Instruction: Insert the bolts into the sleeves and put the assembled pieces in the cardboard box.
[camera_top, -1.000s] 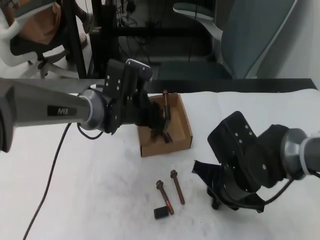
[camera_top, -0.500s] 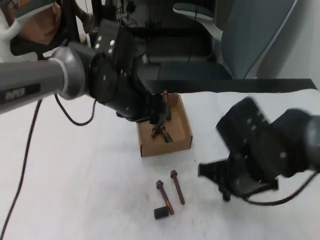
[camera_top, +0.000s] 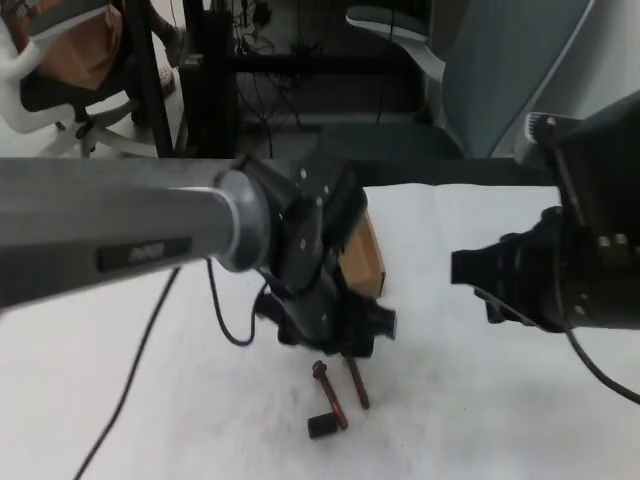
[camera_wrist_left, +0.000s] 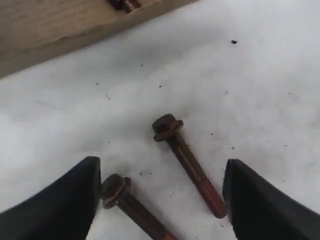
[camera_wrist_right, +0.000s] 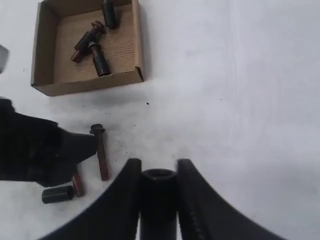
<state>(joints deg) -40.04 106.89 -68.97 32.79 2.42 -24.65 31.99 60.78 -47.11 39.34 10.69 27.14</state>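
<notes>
**Entry: bolt-and-sleeve assembly.** The step in hand appears to be picking up a bolt for the sleeve already held.

- **Cardboard box** (camera_wrist_right: 90, 86): open-topped, on the white bench. Several assembled pieces (camera_wrist_right: 97, 59) lie inside.
- **Left gripper** (camera_wrist_left: 162, 165): fingers spread wide, low over the bench just in front of the box. It straddles one loose bolt (camera_wrist_left: 190, 162). A second bolt (camera_wrist_left: 122, 192) lies just beside one finger. Both heads point toward the box.
- **Right gripper** (camera_wrist_right: 159, 166): fingers clamped on a black sleeve (camera_wrist_right: 159, 200), open bore showing. It is held above the bench, well apart from the box.
- **Loose sleeve** (camera_wrist_right: 57, 194): on the bench, beyond the bolts from the box.
- **Next move, as judged:** lower and close on the straddled bolt alone — the second bolt is near enough to be caught too. Then line its shank up with the held sleeve's bore.
</notes>
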